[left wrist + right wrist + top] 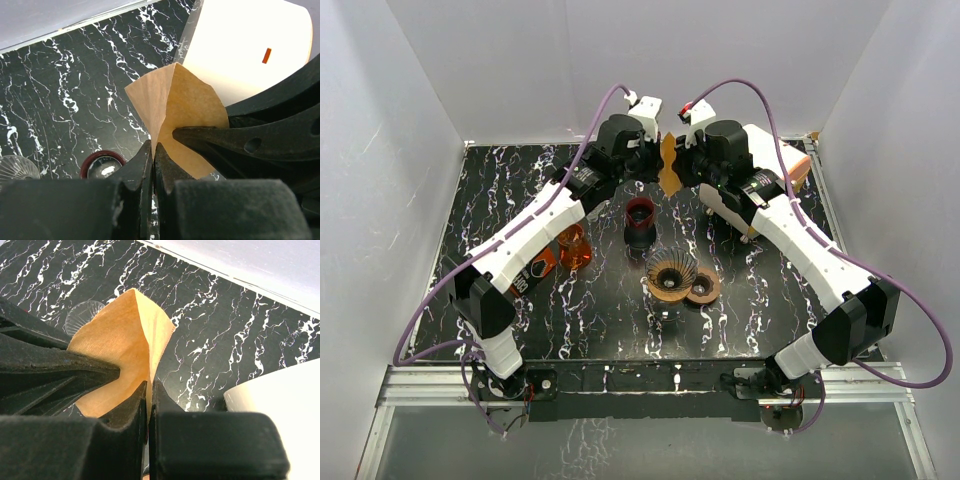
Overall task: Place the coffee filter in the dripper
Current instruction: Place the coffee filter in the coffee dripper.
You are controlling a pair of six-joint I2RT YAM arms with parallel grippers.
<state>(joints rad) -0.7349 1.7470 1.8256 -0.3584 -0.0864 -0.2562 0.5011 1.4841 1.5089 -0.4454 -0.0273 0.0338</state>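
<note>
In mid-air, coffee filter [190, 110] pinched by left fingers [135, 172] and right fingers [127, 412]; dripper [672, 272] whole only from above.

The coffee filter [190, 105] is matt paper, the table [75, 90] glossy.

Brown paper coffee filter [669, 165], folded cone partly opened, held aloft, ribbed dripper [672, 272] upright, well apart

- I see my right fingers [131, 407] pinched shut on the brown paper filter [120, 335].
- The left fingers [65, 371] clamp its other side.
- The black marbled counter [225, 325] lies beneath.
</note>
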